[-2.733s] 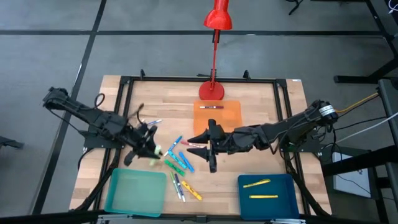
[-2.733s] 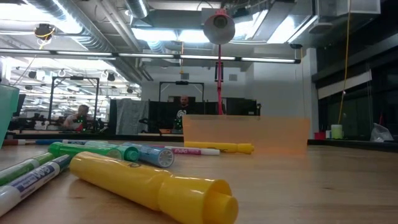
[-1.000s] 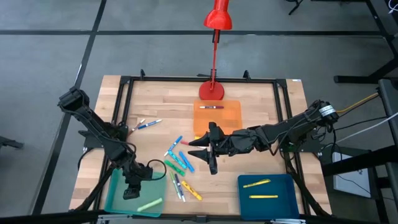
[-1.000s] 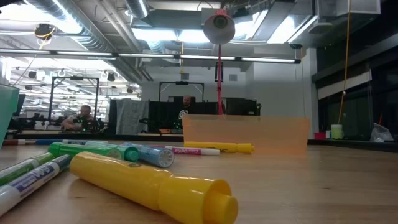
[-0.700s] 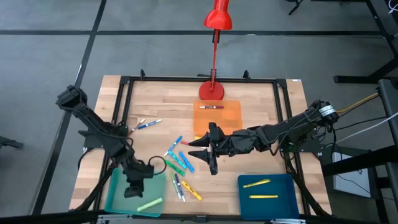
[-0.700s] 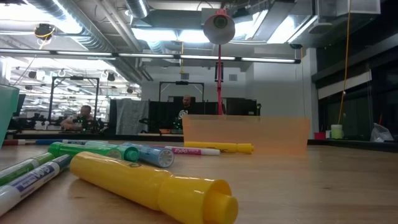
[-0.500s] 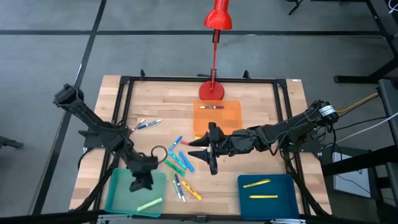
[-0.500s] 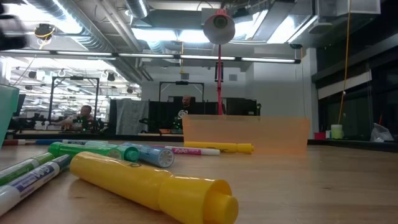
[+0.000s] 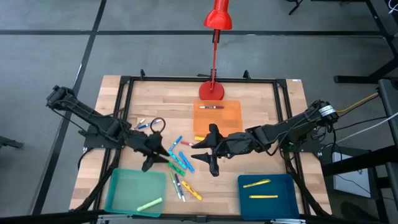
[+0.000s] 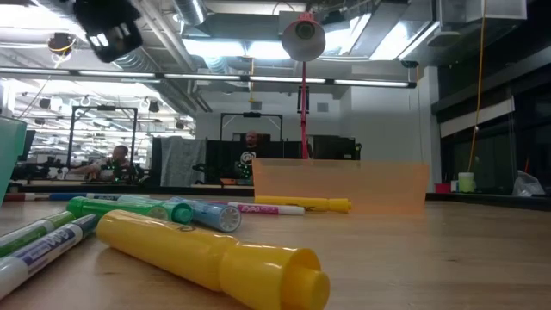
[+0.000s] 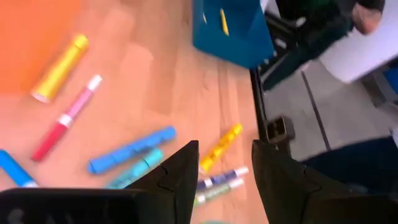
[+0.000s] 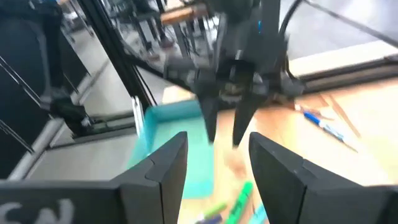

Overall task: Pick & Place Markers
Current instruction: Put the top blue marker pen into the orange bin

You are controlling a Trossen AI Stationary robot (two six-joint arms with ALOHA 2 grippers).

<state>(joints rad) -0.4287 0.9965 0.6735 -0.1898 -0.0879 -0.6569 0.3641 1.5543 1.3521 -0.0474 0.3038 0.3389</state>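
Observation:
Several markers (image 9: 177, 163) lie loose in a pile on the wooden table between my two grippers; in the low view a yellow one (image 10: 207, 257) lies nearest. A light green marker (image 9: 149, 203) lies in the teal tray (image 9: 115, 186). Two yellow ones (image 9: 256, 183) lie in the blue tray (image 9: 242, 194), and a dark red one (image 9: 211, 107) on the orange tray (image 9: 227, 115). My left gripper (image 9: 160, 157) hangs open and empty at the pile's left edge, above the markers (image 11: 130, 149). My right gripper (image 9: 205, 157) waits open and empty at the pile's right side, facing the left gripper (image 12: 224, 134).
A red desk lamp (image 9: 214, 62) stands on its base at the table's far middle, behind the orange tray. A blue marker and a brownish-red one lie apart toward the far left. A black frame (image 9: 124, 99) runs round the table. People sit in the room beyond (image 10: 112, 159).
My left gripper, which held a light green marker beside the pile, let it go into the teal tray. In the last second it has risen from above that tray and swung toward the table's far side and right, back to the pile, open. The green marker stays in the tray.

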